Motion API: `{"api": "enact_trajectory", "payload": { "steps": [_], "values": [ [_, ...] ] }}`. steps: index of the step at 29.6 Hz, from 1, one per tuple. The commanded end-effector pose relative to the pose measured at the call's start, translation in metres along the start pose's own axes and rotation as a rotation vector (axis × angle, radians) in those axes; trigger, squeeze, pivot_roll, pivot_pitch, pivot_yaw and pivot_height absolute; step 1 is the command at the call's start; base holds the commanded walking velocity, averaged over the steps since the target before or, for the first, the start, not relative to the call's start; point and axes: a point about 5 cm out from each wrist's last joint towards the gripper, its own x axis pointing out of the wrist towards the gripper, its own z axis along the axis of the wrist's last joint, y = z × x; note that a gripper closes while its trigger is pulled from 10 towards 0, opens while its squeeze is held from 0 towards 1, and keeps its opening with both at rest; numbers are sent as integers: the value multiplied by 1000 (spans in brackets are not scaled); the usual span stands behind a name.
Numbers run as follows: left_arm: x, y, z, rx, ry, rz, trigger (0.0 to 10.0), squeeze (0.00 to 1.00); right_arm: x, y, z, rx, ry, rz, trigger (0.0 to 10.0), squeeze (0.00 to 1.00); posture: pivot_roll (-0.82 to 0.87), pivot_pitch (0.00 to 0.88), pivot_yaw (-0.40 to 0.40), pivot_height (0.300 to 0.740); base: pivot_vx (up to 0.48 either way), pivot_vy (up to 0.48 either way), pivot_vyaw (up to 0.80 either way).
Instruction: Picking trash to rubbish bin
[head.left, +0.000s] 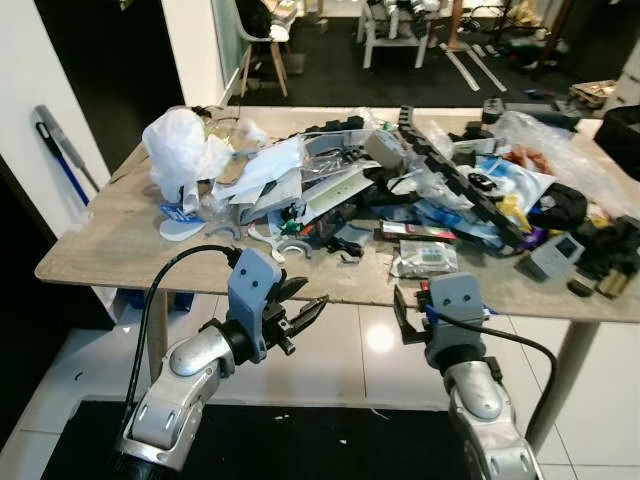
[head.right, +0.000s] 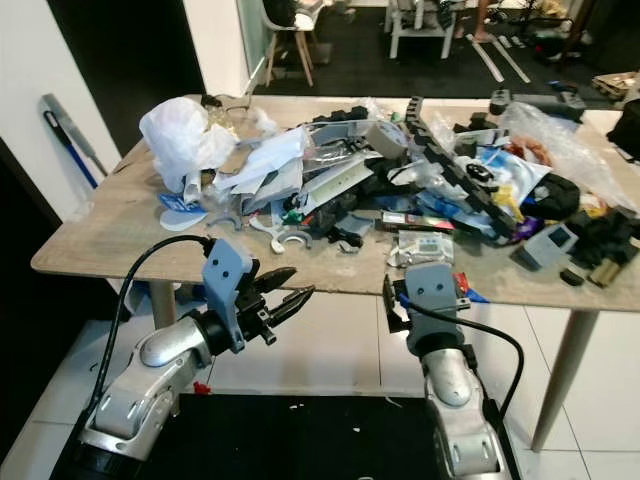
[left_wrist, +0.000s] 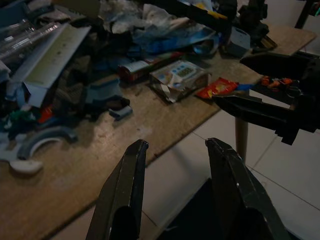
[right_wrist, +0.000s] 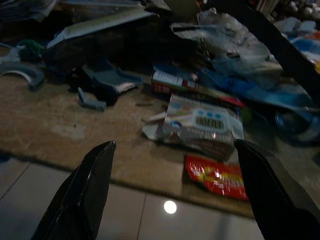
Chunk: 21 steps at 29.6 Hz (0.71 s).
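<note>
Cluttered wooden table, white tiled floor, left gripper narrow, right gripper wide

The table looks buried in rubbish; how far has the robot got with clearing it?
Nothing looks done: the table is heaped with litter, such as a white plastic bag and a silver packet. Nothing is in hand; the left gripper and right gripper hang open and empty before the table edge. All the picking is left.
</note>
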Motion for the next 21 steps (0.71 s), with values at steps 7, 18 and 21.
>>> {"api": "enact_trajectory", "payload": {
  "steps": [7, 18, 21],
  "values": [
    [-1, 1, -4, 3, 31, 7, 10000, 0, -1, -3, -2, -6, 14, -13, 10000, 0, -70, 120, 41, 740, 0, 0, 0],
    [1, 0, -6, 61, 61, 1, 10000, 0, -1, -4, -1, -11, 14, -19, 10000, 0, -73, 120, 41, 740, 0, -131, 0],
    [1, 1, -8, 41, 66, 20, 10000, 0, -1, -5, -1, -13, 13, -19, 10000, 0, -74, 119, 41, 740, 0, -160, 0]
  ]
}}
